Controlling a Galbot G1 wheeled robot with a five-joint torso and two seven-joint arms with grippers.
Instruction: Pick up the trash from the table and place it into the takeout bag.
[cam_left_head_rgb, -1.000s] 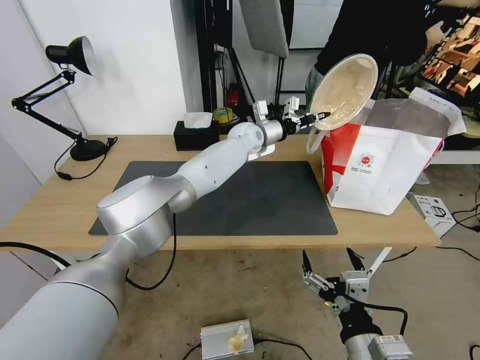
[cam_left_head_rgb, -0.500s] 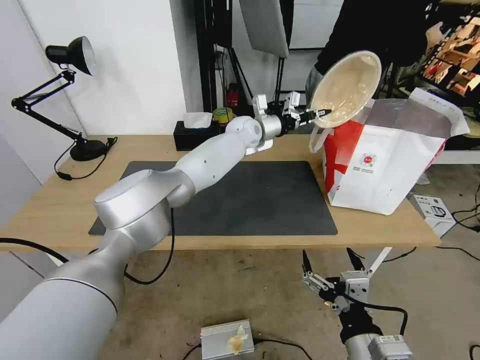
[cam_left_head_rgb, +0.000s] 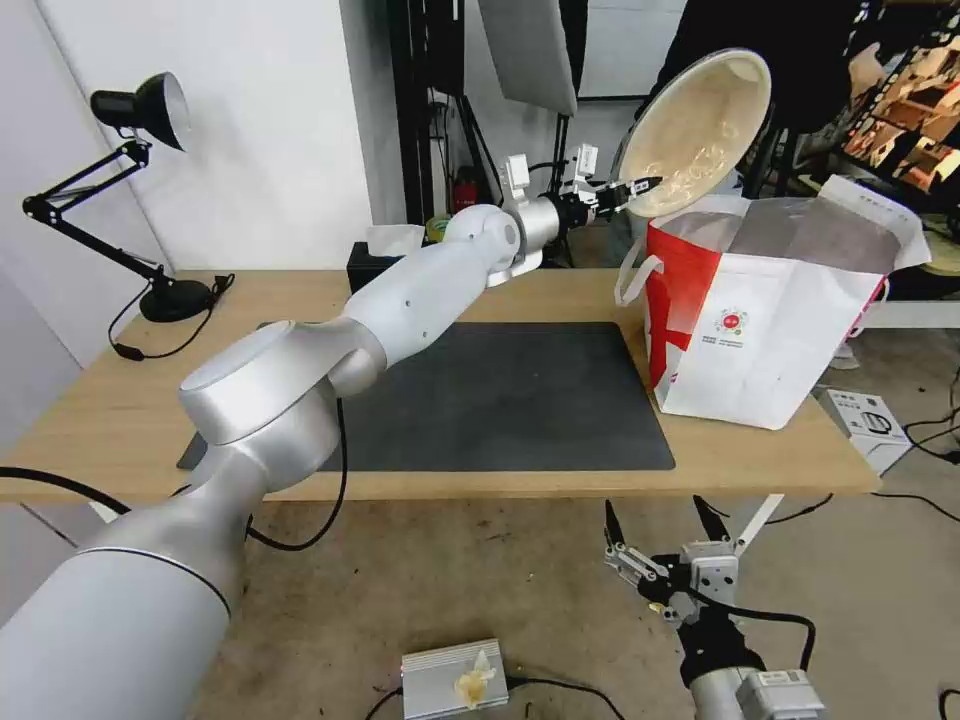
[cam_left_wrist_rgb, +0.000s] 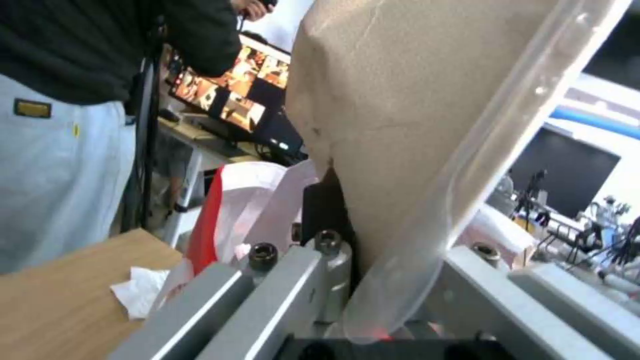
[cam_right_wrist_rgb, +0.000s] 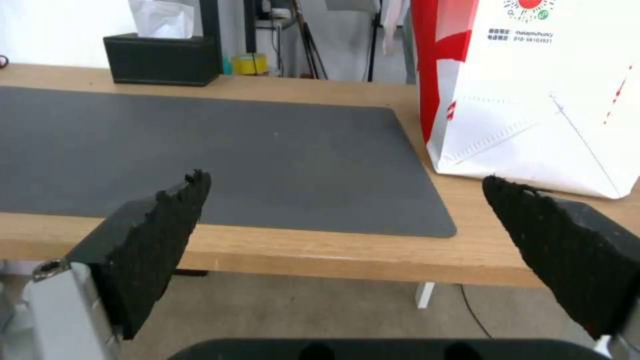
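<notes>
While the left pincer (cam_left_head_rgb: 628, 189) is clenching the rim of the shallow beige bowl (cam_left_head_rgb: 700, 120), it is holding the bowl tilted steeply in the upper right of the frame, above the open mouth of the takeout bag (cam_left_head_rgb: 775, 330), which is standing on the tabletop (cam_left_head_rgb: 90, 410) beside the dark mat (cam_left_head_rgb: 520, 400). Lower right, the right pincer (cam_left_head_rgb: 657, 525) is hanging released below the tabletop edge.
</notes>
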